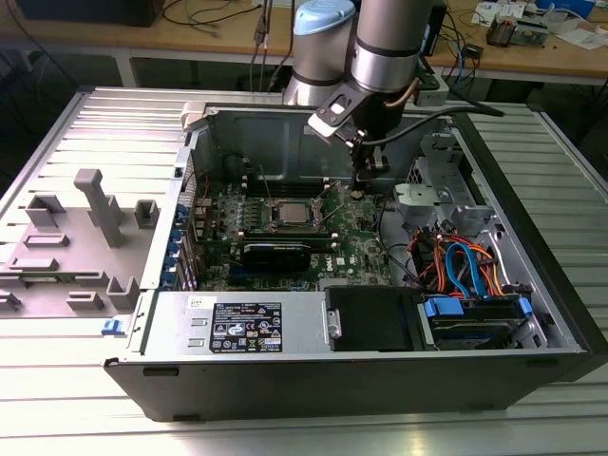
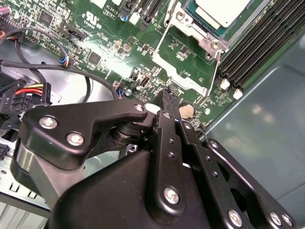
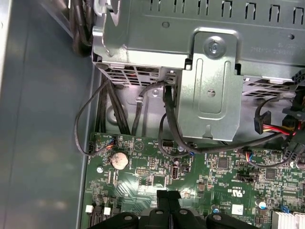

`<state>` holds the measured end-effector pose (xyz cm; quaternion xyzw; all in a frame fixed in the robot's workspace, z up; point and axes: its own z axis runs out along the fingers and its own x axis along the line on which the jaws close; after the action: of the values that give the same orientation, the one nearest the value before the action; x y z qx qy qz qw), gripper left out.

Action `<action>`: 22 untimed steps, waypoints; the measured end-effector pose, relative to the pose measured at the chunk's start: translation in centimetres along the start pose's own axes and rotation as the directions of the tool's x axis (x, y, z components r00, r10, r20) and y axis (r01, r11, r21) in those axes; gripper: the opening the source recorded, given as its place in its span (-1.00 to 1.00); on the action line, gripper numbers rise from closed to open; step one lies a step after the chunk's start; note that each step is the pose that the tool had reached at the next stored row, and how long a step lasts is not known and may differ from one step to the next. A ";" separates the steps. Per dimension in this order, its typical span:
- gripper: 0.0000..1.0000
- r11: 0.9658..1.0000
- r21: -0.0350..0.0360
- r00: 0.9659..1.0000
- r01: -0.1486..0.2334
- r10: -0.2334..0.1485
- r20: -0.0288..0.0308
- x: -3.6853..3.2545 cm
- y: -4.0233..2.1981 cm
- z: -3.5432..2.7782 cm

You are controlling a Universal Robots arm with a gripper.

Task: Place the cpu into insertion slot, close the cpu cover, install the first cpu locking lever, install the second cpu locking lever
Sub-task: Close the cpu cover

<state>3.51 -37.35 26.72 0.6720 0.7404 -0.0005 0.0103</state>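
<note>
The gripper [image 1: 358,190] hangs from the arm [image 1: 385,47] inside the open computer case [image 1: 380,385], its tip low over the green motherboard [image 1: 356,252]. Its two black fingers [image 3: 163,200] are drawn narrow, pressed together with only a thin line between them and nothing held. In the second wrist view a round silver coin cell [image 2: 186,111] lies on the board just beside the fingertips.

Out from there, to the exterior view's left of the gripper, the cpu [image 2: 223,8] lies flat in the insertion slot [image 2: 200,36], its silver-grey top bare and facing up. The cpu cover [image 2: 183,76] looks swung open: its silvery end band is between the slot and the gripper, and green board shows through its cut-out. The locking levers look to stand open. Long black memory slots [image 2: 267,38] run beside the slot.

On the gripper's other side, black cables [image 3: 169,119] run from the board up past a grey metal drive cage [image 3: 212,90]. Nearer, at the exterior view's right, blue and orange cables [image 1: 465,266] loop over a drive, and a labelled power supply [image 1: 245,328] lies along the case's near wall. The case rests on a ribbed metal table [image 1: 57,408], with a grey fixture [image 1: 90,223] right beside it at the exterior view's left
</note>
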 end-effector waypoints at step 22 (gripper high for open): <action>-0.79 1.000 0.004 1.000 0.000 0.000 -0.007 0.15 -1.20 1.89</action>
<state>2.33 -37.35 24.81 0.6721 0.7405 0.0002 0.0063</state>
